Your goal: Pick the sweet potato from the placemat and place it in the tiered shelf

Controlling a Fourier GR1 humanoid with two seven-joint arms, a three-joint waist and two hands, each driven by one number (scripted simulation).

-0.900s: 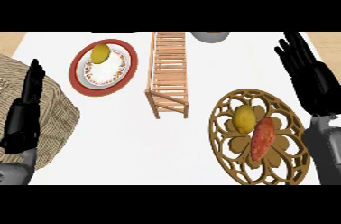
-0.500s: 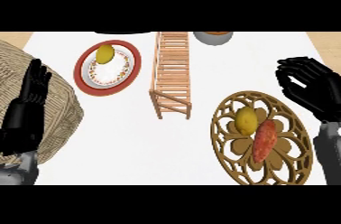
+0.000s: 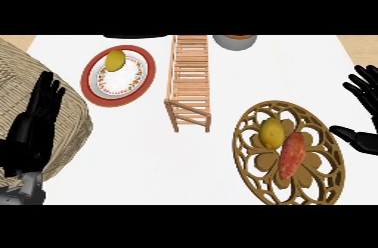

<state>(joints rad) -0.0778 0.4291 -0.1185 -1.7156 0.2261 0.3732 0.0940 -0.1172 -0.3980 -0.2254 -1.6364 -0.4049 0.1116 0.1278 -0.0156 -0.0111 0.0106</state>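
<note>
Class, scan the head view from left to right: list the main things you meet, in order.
Left hand → red-rimmed plate → wooden shelf → yellow fruit → sweet potato → right hand.

Plain white matte countertop (image 3: 140, 157) filling pretty much everything. Light tan wood-look floor strips peeking in at 11 o'clock (image 3: 16, 40) and 1 o'clock (image 3: 360, 47). Soft, even lighting, faint shadows.

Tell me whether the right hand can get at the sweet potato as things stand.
Probably yes. The right hand is open just right of the placemat, and the sweet potato lies uncovered on it. The yellow fruit touches its far side, away from the hand.
</note>
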